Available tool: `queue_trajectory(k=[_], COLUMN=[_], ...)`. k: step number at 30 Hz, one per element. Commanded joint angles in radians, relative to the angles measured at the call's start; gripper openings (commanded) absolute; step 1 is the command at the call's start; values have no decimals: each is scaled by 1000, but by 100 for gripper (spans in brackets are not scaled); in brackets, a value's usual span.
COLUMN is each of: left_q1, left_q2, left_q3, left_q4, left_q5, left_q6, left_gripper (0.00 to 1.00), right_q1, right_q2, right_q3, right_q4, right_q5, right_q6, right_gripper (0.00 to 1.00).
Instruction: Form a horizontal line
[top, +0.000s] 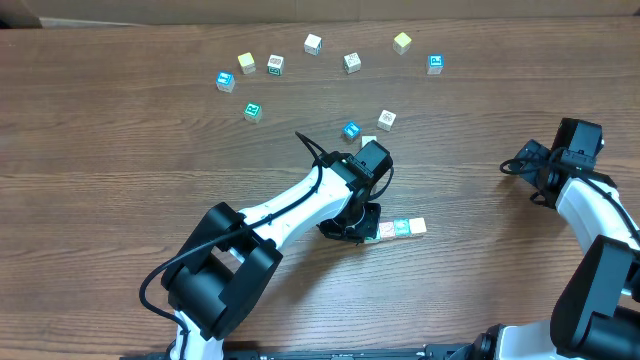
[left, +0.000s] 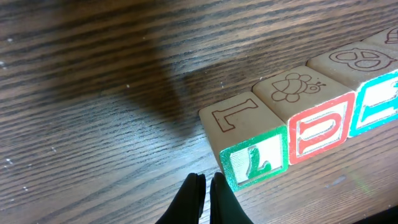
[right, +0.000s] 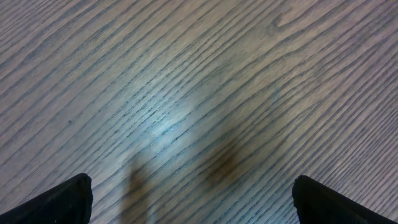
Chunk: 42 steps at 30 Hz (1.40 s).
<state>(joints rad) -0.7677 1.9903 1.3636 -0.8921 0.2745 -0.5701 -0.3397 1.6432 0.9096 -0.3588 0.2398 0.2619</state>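
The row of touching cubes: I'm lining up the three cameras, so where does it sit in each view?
Overhead: the row lies lower centre, just right of the left gripper.
Left wrist: it runs from the centre to the upper right edge, above the shut fingertips.
Right wrist: not in it; only bare table shows.
Shared landmark: the green-framed end cube, the one nearest the left gripper.

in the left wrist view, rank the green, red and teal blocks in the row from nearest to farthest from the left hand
1. green block, just right of the left hand
2. red block, next along, touching the green one
3. teal block, at the right edge
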Motion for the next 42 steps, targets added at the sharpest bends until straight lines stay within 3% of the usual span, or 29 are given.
queue_trajectory(k=[1,33,42], left_q1=[2,10,146], left_q2=[4,-15,-128], left_q3=[-2,-1,8], left_q4=[3,6,-34], left_q5=[15,5,-130], left_q6=[9,18,52], left_gripper=[4,4,4], right_q1=[-2,-2,-2], right_q2=[1,1,1], right_q3=[6,6,6], right_q4=[6,6,6], right_q5=[3,3,3], right_q6=[3,3,2], right_gripper=[100,100,100])
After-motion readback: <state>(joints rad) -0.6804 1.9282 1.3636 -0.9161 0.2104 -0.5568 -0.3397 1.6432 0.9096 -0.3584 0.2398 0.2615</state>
